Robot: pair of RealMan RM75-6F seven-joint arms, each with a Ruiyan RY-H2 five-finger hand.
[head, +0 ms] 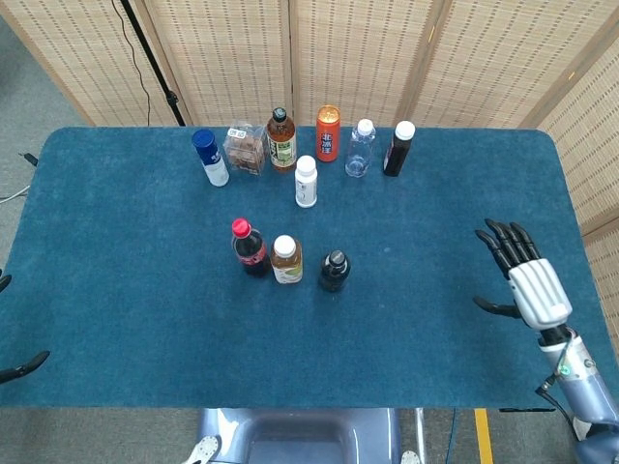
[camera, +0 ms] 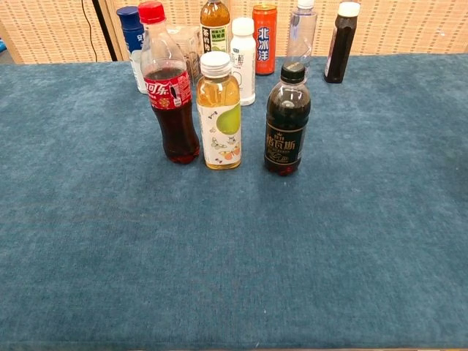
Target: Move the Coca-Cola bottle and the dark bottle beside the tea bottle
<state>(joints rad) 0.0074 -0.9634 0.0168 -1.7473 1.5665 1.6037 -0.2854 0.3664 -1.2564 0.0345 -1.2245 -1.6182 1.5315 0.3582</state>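
Tea bottle (camera: 219, 110): white cap, pale yellow liquid, upright, centre of table (camera: 234, 278). Middle item in a row of 3.
Coca-Cola bottle (camera: 167, 80): red cap, red label, upright, just beside tea bottle on its left side in both views; chest view shows a narrow gap, not touching.
Dark bottle (camera: 287, 118): black cap, dark liquid, dark label w/ gold text, upright, near tea bottle on its right side; gap a bit wider than on Coca-Cola side.
Right hand (head: 527, 275): near right table edge, well apart from the row, palm down, fingers spread, holding nothing. Head view only.
Left hand (head: 17, 368): only dark fingertips at far left frame edge; open or closed, cannot tell.
Back row, upright, L to R: blue-cap bottle (head: 209, 158), clear snack tub (head: 246, 147), brown tea bottle w/ green label (head: 281, 140), orange can (head: 328, 133), clear water bottle (head: 360, 148), dark white-cap bottle (head: 397, 148).
White bottle (head: 306, 182): upright, btwn back row and the row of 3.
Backdrop: woven folding screen (head: 348, 48).
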